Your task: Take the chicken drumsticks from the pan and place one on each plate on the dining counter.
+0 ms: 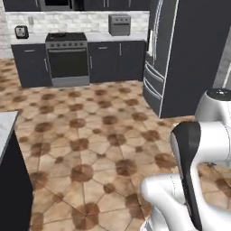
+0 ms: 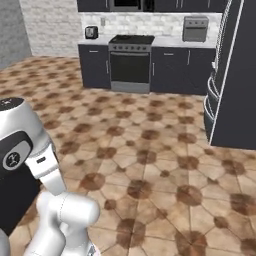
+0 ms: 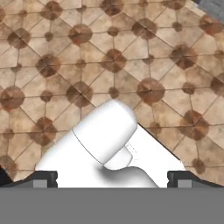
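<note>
In the hand view my gripper point(image 3: 113, 179) is open, its two dark fingertips point(image 3: 43, 179) far apart with nothing between them. It points down at the brown tiled floor. A low dark shape point(image 1: 58, 34) lies on the stove top at the far wall. It is too small to tell whether it is the pan. The chicken drumsticks and the plates are out of view. A pale slab corner on a dark base point(image 1: 6, 128) stands at the left edge of the left base view. I cannot tell whether it is the dining counter.
The stove point(image 1: 68, 58) point(image 2: 130, 62) stands among dark cabinets along the far wall, with a toaster point(image 1: 21, 31) and a grey microwave point(image 1: 119, 25) on the worktop. A tall dark fridge point(image 1: 180, 58) point(image 2: 232, 75) is at the right. Wide tiled floor point(image 1: 90, 135) lies between.
</note>
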You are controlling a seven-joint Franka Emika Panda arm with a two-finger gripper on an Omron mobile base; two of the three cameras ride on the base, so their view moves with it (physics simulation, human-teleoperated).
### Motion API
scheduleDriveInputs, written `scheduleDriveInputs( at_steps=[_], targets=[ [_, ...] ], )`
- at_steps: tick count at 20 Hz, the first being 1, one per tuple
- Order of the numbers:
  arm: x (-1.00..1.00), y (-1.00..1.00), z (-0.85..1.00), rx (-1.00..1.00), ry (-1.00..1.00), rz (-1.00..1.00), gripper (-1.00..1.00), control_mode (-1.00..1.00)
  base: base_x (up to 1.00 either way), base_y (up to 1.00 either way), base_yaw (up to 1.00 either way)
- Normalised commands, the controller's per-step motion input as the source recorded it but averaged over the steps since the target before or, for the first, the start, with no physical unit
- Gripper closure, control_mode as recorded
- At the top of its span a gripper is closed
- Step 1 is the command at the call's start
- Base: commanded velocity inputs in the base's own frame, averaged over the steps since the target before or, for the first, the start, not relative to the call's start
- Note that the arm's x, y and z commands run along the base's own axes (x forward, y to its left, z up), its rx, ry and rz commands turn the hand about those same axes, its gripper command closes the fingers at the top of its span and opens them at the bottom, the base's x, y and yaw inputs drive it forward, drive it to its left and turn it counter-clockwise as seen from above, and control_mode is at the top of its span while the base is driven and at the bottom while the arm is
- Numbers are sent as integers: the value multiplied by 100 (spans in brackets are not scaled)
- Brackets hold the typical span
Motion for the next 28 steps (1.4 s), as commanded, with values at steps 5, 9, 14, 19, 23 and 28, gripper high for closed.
scheduleDriveInputs(
  at_steps=[5,9,14,19,23,28],
  targets=[
    [0,0,0,0,0,0,-100,100,100,0,35],
    [0,0,0,0,0,0,-100,100,100,0,40],
    [0,0,0,0,0,0,-100,100,100,0,37],
    [0,0,0,0,0,0,-100,100,100,-2,14],
    [0,0,0,0,0,0,-100,100,100,-3,2],
    [0,0,0,0,0,0,-100,100,100,0,0]
  ],
)
